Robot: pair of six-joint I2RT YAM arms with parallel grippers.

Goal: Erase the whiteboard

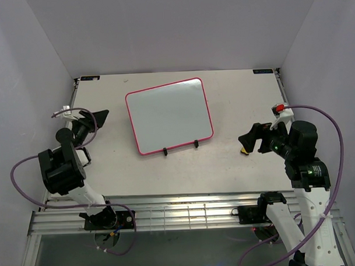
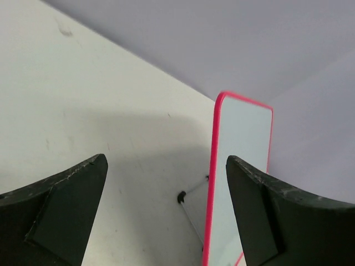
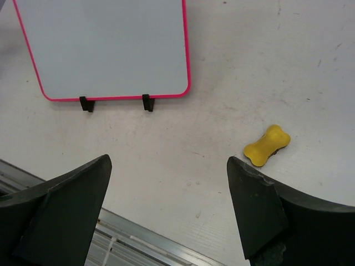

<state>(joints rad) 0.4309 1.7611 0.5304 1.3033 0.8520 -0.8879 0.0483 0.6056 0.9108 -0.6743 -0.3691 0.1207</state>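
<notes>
The right gripper (image 3: 168,166) hangs with its jaws spread wide and nothing between them, high over the table (image 1: 185,173) and to the right of the whiteboard (image 1: 170,114). The left gripper (image 1: 91,121) is just as wide and just as empty, off the board's left side, pointing at it so that its wrist camera sees the pink frame nearly edge-on. The board stands mid-table between the two arms, leaning back on a black wire stand (image 3: 147,102), its long side running left to right with a slight skew, the left end nearer the arms. Its face reads plain white in all three views, with no marks that I can make out, so by my judgement there is little or nothing left to wipe. The yellow eraser (image 3: 267,145) lies flat on the table, apart from the board, beyond its lower right corner and close to the right gripper. In the right wrist view it sits ahead and to the right of the jaws, its long axis on a diagonal across that view. The right arm is much the nearer to it; the left would have to cross the whole board. Any pick would likely call for turning the wrist so the jaws close across the eraser's narrow waist. No box, tray or other container shows.
</notes>
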